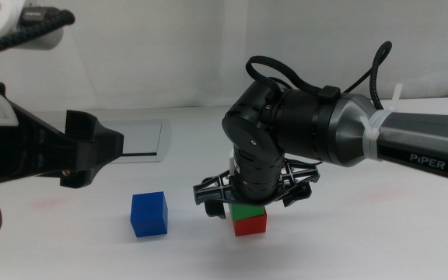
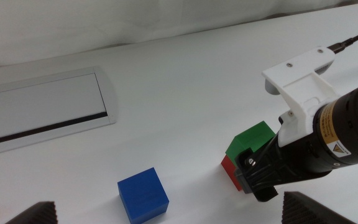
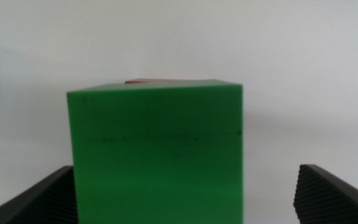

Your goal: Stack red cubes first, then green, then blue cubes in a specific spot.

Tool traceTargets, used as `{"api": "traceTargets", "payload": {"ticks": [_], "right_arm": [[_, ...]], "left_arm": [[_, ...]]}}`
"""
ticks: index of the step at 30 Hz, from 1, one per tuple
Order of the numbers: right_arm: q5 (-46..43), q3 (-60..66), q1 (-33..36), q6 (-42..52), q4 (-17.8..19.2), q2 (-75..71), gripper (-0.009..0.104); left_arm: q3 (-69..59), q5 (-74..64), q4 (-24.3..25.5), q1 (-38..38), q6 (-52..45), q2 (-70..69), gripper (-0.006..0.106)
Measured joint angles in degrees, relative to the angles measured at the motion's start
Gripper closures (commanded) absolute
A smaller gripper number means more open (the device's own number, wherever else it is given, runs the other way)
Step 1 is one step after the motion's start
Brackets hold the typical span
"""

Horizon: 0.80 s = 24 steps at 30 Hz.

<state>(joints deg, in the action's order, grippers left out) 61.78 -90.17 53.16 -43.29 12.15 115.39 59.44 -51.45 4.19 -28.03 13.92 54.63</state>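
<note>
My right pincer (image 1: 249,208) straddles the green cube (image 3: 157,152) atop the red cube (image 1: 250,225) — jaws spread, touching on neither side; blue cube (image 1: 148,214) well aside.

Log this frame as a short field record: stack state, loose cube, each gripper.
stack: green cube sits on red cube
loose: blue cube alone on white tabletop, beside the stack
right gripper: over the stack, jaws open either side of the green cube
left gripper: waiting apart, open, nothing held
remaining: blue cube not yet stacked
</note>
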Motion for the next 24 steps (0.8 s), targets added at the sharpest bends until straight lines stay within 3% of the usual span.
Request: {"api": "traceTargets", "payload": {"ticks": [11, 24], "right_arm": [[0.38, 0.0, 0.0, 0.0, 3.56, -0.7, 0.004], [0.31, 0.0, -1.05, 1.09, 4.61, -6.31, 0.004]], "left_arm": [[0.0, -0.14, 0.0, 0.0, 0.0, 0.0, 0.01], [0.0, -0.14, 0.0, 0.0, 0.0, 0.0, 0.01]]}}
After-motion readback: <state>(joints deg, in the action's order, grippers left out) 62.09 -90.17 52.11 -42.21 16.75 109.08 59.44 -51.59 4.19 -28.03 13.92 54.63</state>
